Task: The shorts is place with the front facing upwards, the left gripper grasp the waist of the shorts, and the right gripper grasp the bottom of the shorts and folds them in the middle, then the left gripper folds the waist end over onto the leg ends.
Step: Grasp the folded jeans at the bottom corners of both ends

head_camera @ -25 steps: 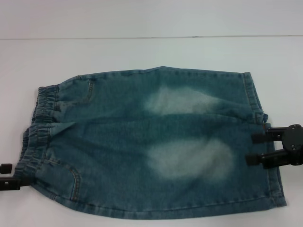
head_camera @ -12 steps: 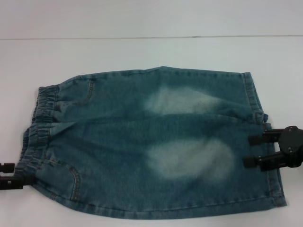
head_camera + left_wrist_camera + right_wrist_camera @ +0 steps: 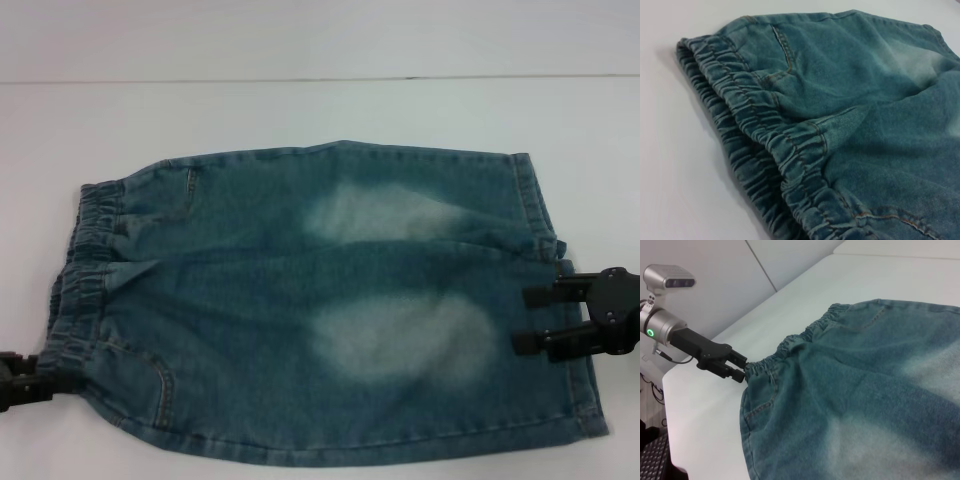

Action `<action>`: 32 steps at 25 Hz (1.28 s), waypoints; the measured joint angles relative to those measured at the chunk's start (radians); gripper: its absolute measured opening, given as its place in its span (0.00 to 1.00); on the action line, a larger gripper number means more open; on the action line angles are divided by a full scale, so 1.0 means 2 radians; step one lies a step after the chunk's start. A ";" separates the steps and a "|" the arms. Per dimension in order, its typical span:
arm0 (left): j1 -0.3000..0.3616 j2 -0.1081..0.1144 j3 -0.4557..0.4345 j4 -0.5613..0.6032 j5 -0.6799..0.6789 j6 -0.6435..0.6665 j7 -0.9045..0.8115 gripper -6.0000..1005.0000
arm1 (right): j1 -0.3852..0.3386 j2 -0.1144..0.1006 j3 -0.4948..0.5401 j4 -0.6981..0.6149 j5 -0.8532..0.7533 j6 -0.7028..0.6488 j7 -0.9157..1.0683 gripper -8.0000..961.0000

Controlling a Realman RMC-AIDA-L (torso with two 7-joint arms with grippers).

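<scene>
White table (image 3: 300,110) carries the denim shorts (image 3: 300,300) lying flat, front up, waistband (image 3: 85,270) toward robot's left. Left gripper (image 3: 45,380) is starting to close on the near waistband corner, fingers still wide. Right gripper (image 3: 530,320) sits at the leg hems, fingers spread apart.

left gripper (image 3: 742,370) at shorts (image 3: 865,395) waist

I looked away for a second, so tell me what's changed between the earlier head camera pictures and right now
The left gripper has started to close on the near corner of the waistband but doesn't pinch it yet; a second ago its fingers stood apart just off the fabric edge. The right gripper has crept slightly toward the robot, fingers open over the leg hem. The denim shorts lie flat on the white table as before.
</scene>
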 joint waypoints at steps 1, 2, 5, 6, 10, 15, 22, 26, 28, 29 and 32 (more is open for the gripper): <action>0.000 -0.001 0.000 0.000 0.000 0.000 0.000 0.66 | 0.000 0.000 0.000 0.000 0.000 0.000 0.000 0.96; 0.000 -0.001 0.000 0.001 0.000 0.000 0.001 0.62 | 0.000 0.000 0.000 0.000 0.000 0.001 0.000 0.96; 0.000 -0.002 0.000 0.002 -0.001 0.000 0.004 0.50 | 0.000 0.000 0.000 0.000 0.000 0.004 0.000 0.96; 0.000 -0.002 0.000 0.002 -0.002 0.001 0.004 0.45 | 0.000 0.000 0.000 0.000 0.000 0.004 0.000 0.96; -0.001 -0.002 -0.001 0.003 -0.003 0.005 0.006 0.27 | 0.000 0.000 0.002 0.000 0.002 0.004 0.000 0.95; -0.007 -0.002 -0.005 0.003 -0.004 0.017 0.005 0.13 | 0.004 -0.002 0.009 0.000 0.012 0.002 0.005 0.95; -0.023 0.001 -0.012 0.003 -0.005 0.019 0.000 0.04 | 0.018 -0.021 0.005 -0.011 0.013 -0.019 0.038 0.95; -0.034 0.000 -0.021 0.003 -0.005 0.020 -0.001 0.03 | 0.037 -0.033 0.005 -0.021 -0.045 -0.049 0.050 0.95; -0.038 -0.002 -0.025 0.003 -0.008 0.020 -0.001 0.04 | 0.044 -0.034 0.006 -0.033 -0.084 -0.061 0.060 0.95; -0.039 -0.003 -0.026 0.003 -0.008 0.019 -0.001 0.04 | 0.046 -0.034 0.006 -0.038 -0.098 -0.065 0.065 0.95; -0.044 -0.005 -0.026 0.003 -0.010 0.015 -0.001 0.04 | 0.050 -0.033 0.002 -0.052 -0.141 -0.079 0.077 0.95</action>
